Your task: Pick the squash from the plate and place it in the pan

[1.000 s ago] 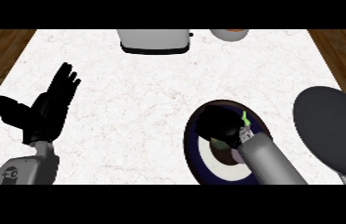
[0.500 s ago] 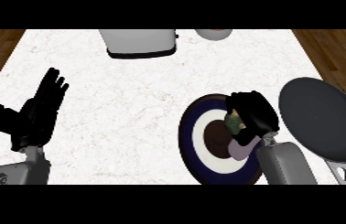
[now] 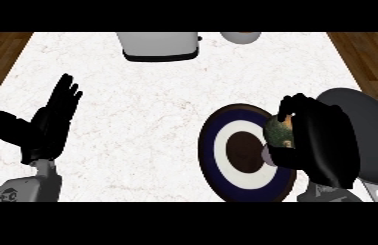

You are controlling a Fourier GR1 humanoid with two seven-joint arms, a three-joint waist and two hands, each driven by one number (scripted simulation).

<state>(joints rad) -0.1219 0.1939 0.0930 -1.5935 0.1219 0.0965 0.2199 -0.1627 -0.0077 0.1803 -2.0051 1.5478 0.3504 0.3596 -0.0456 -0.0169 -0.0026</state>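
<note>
Head view has the right hand [image 3: 319, 141] at the right of the frame, fingers curled round the squash [image 3: 280, 130], which sits at the right edge of the plate [image 3: 221, 161]; whether it is lifted off the plate cannot be told from above. Only a mottled green patch shows between thumb and fingers, and a pale purple bit just below, so its long axis cannot be read. The pan [image 3: 353, 106] lies just to the right, partly hidden behind the same hand, so the coming move looks like a short carry rightward. That hand is plainly the nearer one; the left hand [image 3: 50, 120] rests spread and upright at the left edge, well apart. Apart from a small marking on the left arm, no brand, label or writing shows, not even on the toaster [image 3: 160, 45] at the top.
</note>
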